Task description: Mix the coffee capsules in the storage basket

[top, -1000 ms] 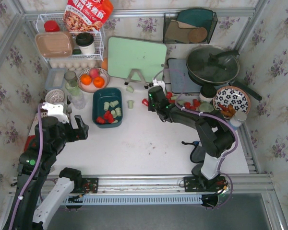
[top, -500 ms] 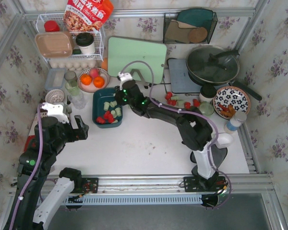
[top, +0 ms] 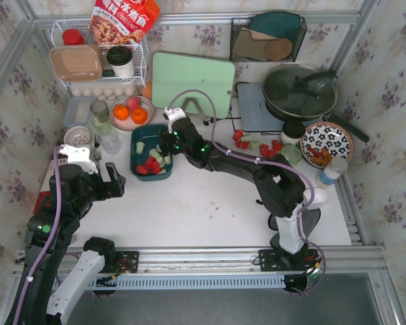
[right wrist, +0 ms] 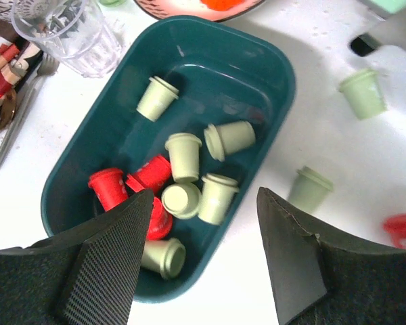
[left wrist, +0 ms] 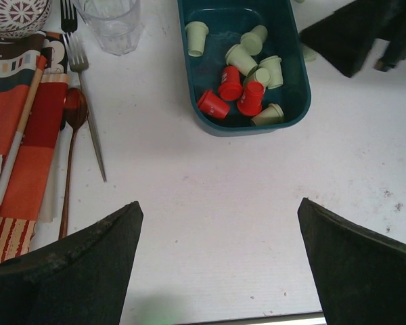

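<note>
Coffee capsules [right wrist: 184,157], red and green, lie in the storage basket [right wrist: 283,76]; my right end effector [right wrist: 204,195] hovers above, wide and empty.

"What closes the place in?"

"Cream wallpaper [top: 392,135] sprigged with purple flowers, on the left, far and right sides. Silvery frame bars [top: 189,18] run along its edges and corners."

"And the work surface?"

"A matte white table [top: 210,210], with a few faint specks and scuffs. A metal near rail [top: 203,252] finishes its front edge, and below that lies a dull grey strip [top: 223,308]."

"How is it lit?"

"Brightly and evenly from above. Shadows on the table are soft and short."
</note>
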